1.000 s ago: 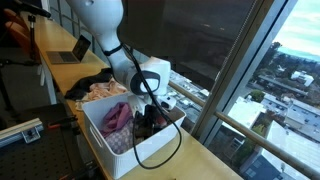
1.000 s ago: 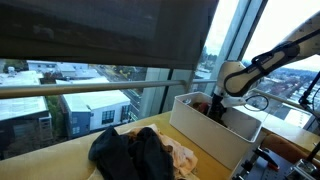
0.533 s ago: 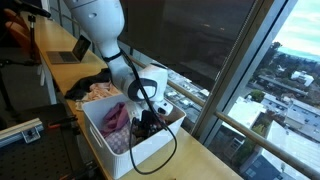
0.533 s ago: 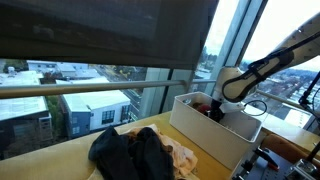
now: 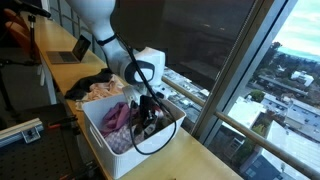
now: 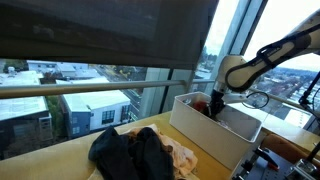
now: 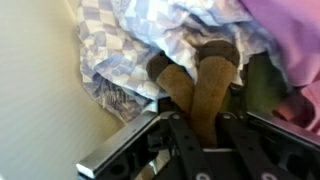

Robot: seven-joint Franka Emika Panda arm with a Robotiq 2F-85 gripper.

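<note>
Brown fuzzy sock [image 7: 210, 75] w/in end effector [image 7: 199, 120]

Daylight came in through the tall windows [image 5: 250, 70] and lit both exterior views evenly, with the sky washed out to near white. Against that glare the lowered blind [image 6: 100, 30] read as a dark slab, and the dark clothes [image 6: 130, 155] on the bench [image 6: 50, 165] lost their folds in shade. The white bin [image 5: 115, 150] showed bright. The wrist view was dim and soft. The brown cloth [image 7: 205, 85] was blurred, and the tool [image 7: 203, 115] was almost a black silhouette.
</note>
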